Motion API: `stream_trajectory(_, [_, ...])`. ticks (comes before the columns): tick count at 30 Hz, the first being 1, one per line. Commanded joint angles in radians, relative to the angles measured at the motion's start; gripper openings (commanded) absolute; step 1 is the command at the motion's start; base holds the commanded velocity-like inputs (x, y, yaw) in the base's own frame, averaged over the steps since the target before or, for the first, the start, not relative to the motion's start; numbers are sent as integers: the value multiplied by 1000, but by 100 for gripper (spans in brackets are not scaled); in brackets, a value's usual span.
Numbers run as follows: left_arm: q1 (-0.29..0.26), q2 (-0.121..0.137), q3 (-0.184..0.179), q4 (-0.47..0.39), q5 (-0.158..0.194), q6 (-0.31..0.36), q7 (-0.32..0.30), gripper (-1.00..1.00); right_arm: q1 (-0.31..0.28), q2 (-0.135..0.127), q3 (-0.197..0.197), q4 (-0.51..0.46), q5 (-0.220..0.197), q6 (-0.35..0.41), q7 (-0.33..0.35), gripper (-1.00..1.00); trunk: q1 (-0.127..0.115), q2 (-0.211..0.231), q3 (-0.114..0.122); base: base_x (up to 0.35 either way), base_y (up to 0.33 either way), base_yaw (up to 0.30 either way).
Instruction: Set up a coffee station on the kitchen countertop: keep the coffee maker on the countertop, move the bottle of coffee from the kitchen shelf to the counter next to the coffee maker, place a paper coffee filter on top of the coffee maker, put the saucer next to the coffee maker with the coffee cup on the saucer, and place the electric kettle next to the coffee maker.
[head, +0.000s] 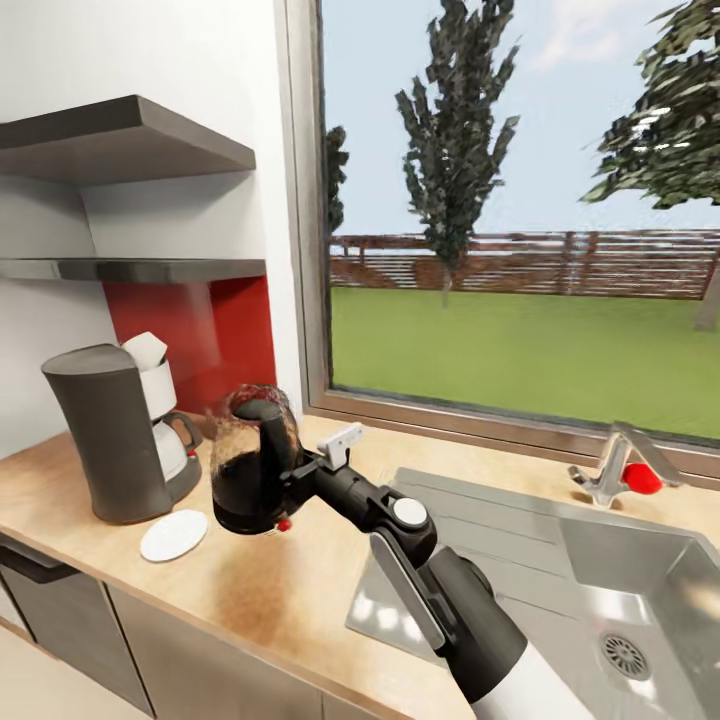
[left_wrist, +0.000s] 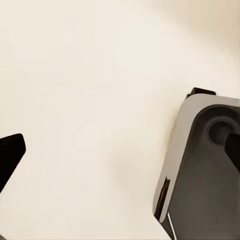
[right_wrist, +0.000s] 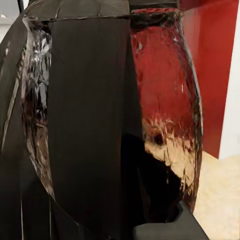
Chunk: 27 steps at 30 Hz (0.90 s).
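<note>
Your right gripper fingers are pinching the electric kettle by its handle, just beside the saucer and coffee maker on the tabletop; your left fingers are spreading.

On the tabletop there is one coffee maker, one electric kettle and one saucer. One white paper filter sits at the top of the coffee maker. On the wall I count two dark shelves: one thick shelf above and one thin shelf below it. There is one steel sink with one tap. Through the one window, three trees can be counted.
</note>
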Motion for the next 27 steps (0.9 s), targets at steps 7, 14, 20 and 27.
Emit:
stream_trajectory(7, [0, 0, 3, -3, 3, -1, -8, 100, -1, 1, -1, -1, -10, -13, 1, -100, 0, -2, -2, 62, 335, 0])
stream_trajectory(14, [1, -1, 2, -2, 3, -1, -7, 100, -1, 1, -2, 0, -11, -20, -181, -100, 0, -2, -2, 273, 216, 0])
stream_trajectory(20, [1, -4, 1, -2, 2, 0, -7, 100, -1, 1, 0, 7, -11, -42, -284, -100, 0, -2, -2, 175, 113, 0])
stream_trajectory(27, [1, -3, 2, -2, 2, 0, -7, 100, -1, 1, 1, 62, -14, -143, -366, -100, 0, -2, -2, 6, 4, 0])
